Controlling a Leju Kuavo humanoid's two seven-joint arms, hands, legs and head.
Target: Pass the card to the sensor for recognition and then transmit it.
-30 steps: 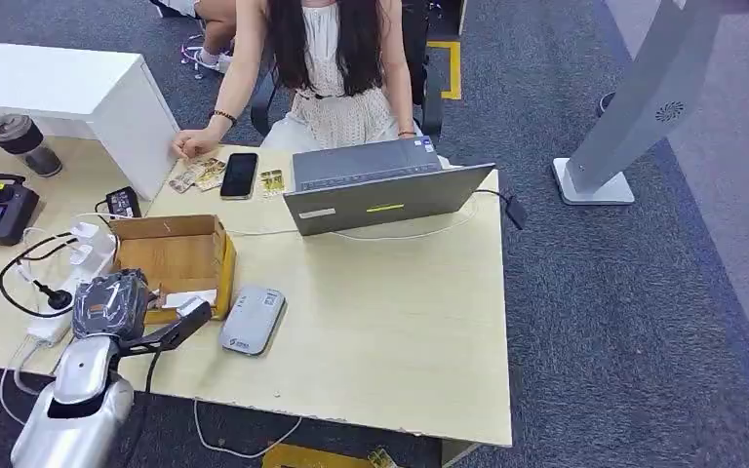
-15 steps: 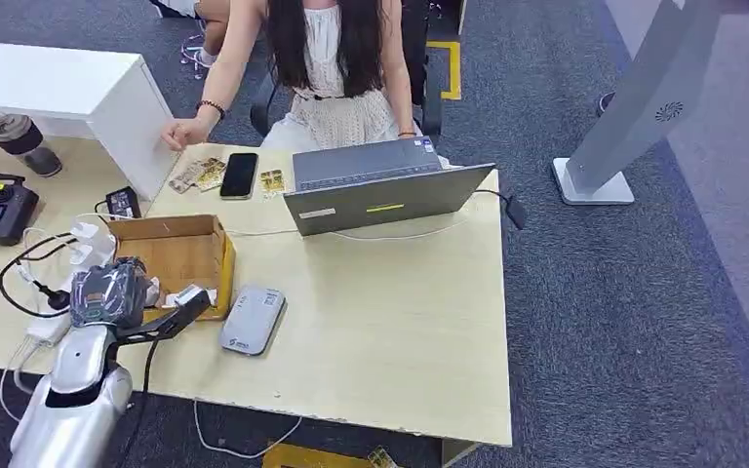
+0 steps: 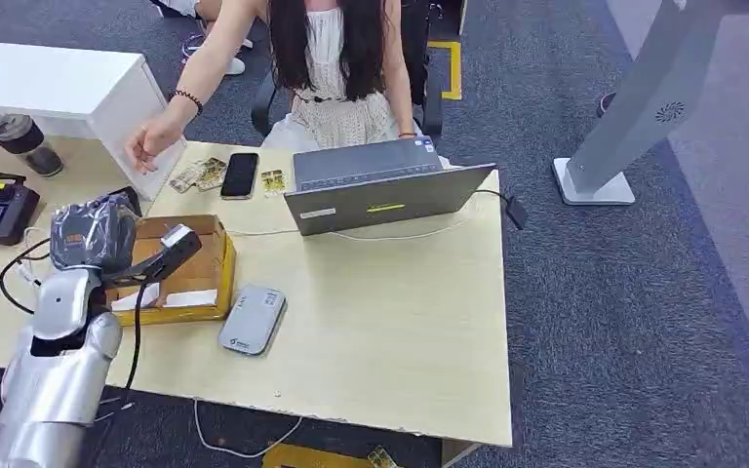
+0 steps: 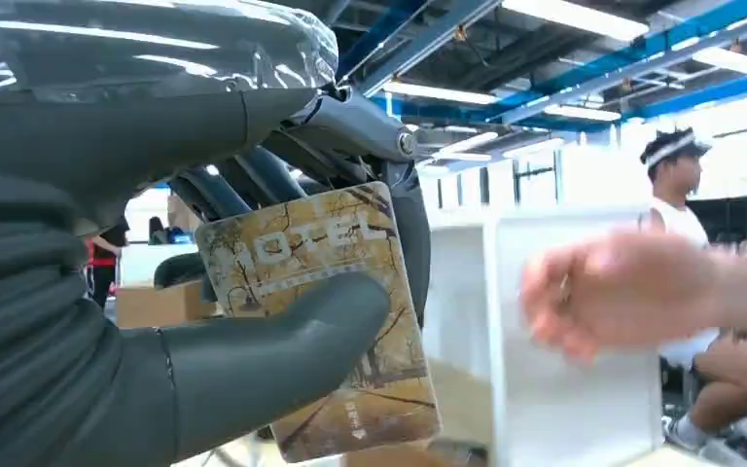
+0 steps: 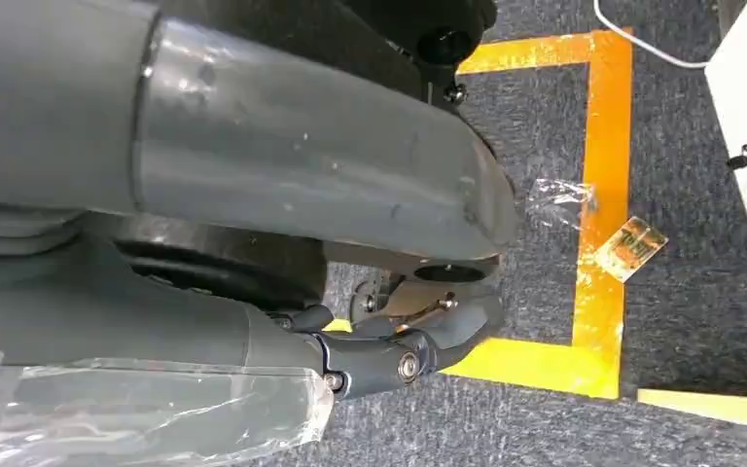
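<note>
My left hand [image 3: 107,239] is raised over the left part of the cardboard box [image 3: 190,278] and holds the card. The left wrist view shows the card [image 4: 336,321], a brown-patterned one printed "MOTEL", pinched between the thick thumb and the dark fingers [image 4: 253,175]. The sensor [image 3: 252,319], a flat grey pad, lies on the table to the right of the box, apart from the hand. A person's hand [image 3: 149,143] reaches over the table's far edge toward my left hand. My right hand [image 5: 399,341] hangs above the floor, holding nothing.
An open laptop [image 3: 380,190] stands at the far side before the seated person. A phone [image 3: 239,175] and loose cards [image 3: 198,175] lie beside it. Cables and a power strip [image 3: 54,322] sit left of the box. Another card [image 5: 629,248] lies on the floor by yellow tape [image 5: 598,195].
My left hand has risen and moved back and left with the card, from low at the box to higher above it. The person's hand has lifted off the table and reached left.
</note>
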